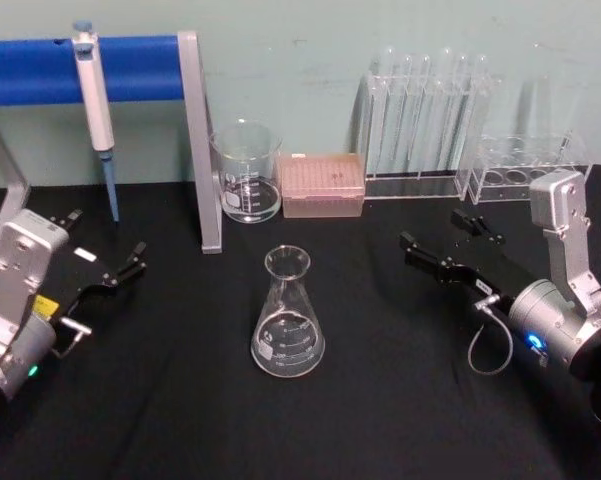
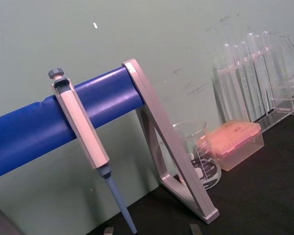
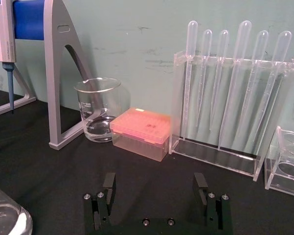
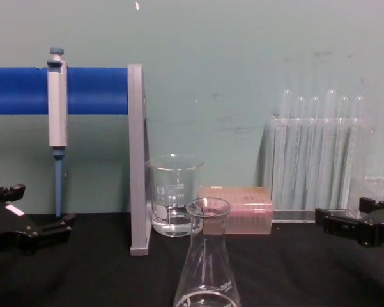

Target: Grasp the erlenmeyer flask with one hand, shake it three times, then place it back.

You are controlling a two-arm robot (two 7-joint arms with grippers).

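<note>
- The erlenmeyer flask (image 1: 288, 318) stands up straight in the middle of the black table (image 1: 380, 420), by itself, with nothing touching it.
- It sits in front of the beaker (image 1: 247, 172) and the pink tip box (image 1: 323, 184), well apart from both.
- The right gripper (image 1: 450, 245) is on the right side of the table, near the flask but not touching it. Its 2 fingers are spread wide with nothing between them (you can see the gap well in the right wrist view).
- The left gripper (image 1: 100, 255) is held up over the left side of the table, also spread apart and holding nothing.
- I think the step now is the reach and the grab. No shake has been done yet, by the look of it.
- To do it well, the right gripper should slide in with 1 finger on each side of the thin neck, a bit under the rim.
- Glass is slippery, so the squeeze should be firm but not too hard.
- It should lift the flask up before the 3 shakes, so it does not bump the beaker or the tube rack (image 1: 420, 125).
- The shakes should be small, so the little bit of water stays inside.
</note>
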